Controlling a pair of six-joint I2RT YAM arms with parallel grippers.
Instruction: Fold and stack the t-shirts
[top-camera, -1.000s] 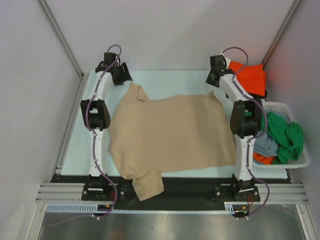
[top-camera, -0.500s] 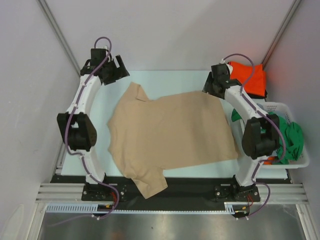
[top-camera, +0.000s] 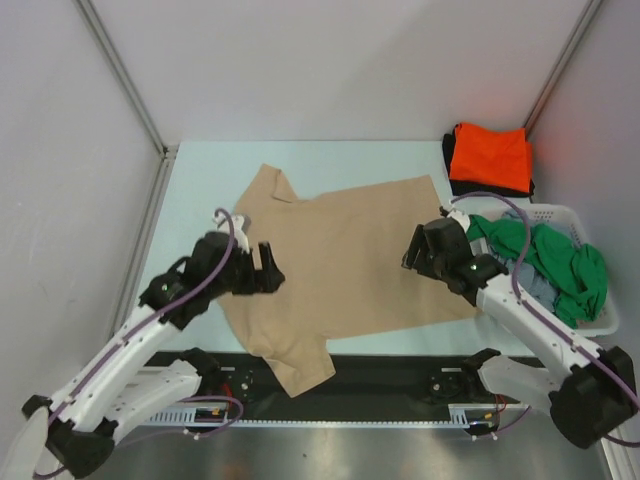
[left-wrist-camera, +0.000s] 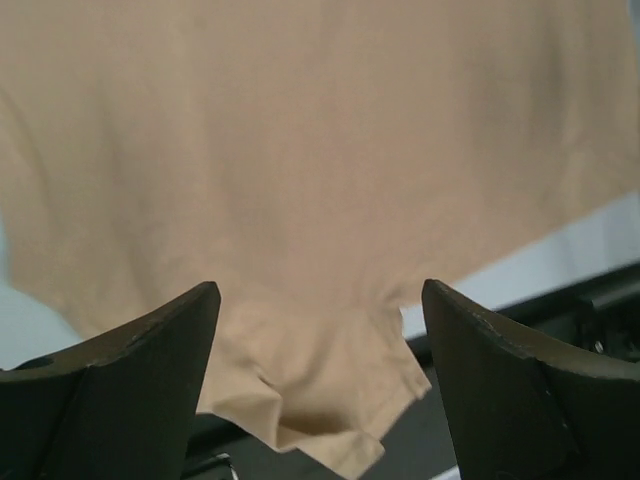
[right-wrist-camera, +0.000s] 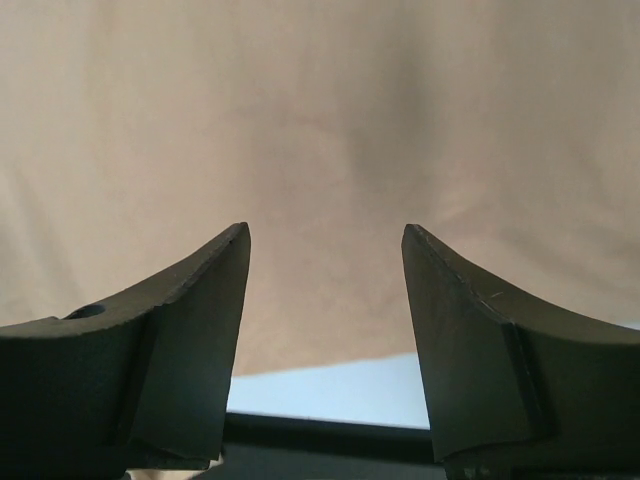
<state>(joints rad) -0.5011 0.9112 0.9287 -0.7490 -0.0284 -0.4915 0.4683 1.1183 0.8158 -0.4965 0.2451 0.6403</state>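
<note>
– tan t-shirt (top-camera: 340, 255): where is it?
– spread flat in the middle of the pale tabletop (top-camera: 200, 185), collar end to the left. one sleeve points to the far side, and the other hangs over the near edge onto the black rail (top-camera: 390, 375).
– and on the left?
– the left claw (top-camera: 268, 270) hangs over the shirt's left edge, near the sleeves. its wrist view shows the claw (left-wrist-camera: 320, 300) with jaws wide apart, only tan cloth between them and nothing gripped.
– the right side?
– the right claw (top-camera: 412, 248) sits over the shirt's right hem, jaws apart too. in its own view the claw (right-wrist-camera: 325, 235) is empty, the hem and a strip of tabletop showing below.
– what else is around?
– an orange t-shirt (top-camera: 490, 155) lies folded in the far right corner on a black t-shirt (top-camera: 448, 162), close beside the tan one. just right of the tan shirt stands a white basket (top-camera: 600, 325) with a green t-shirt (top-camera: 565, 265) heaped over a grey-blue t-shirt (top-camera: 535, 290).
– anything in the way?
– the right arm runs between the tan shirt and the basket and covers the basket's near left corner.
</note>
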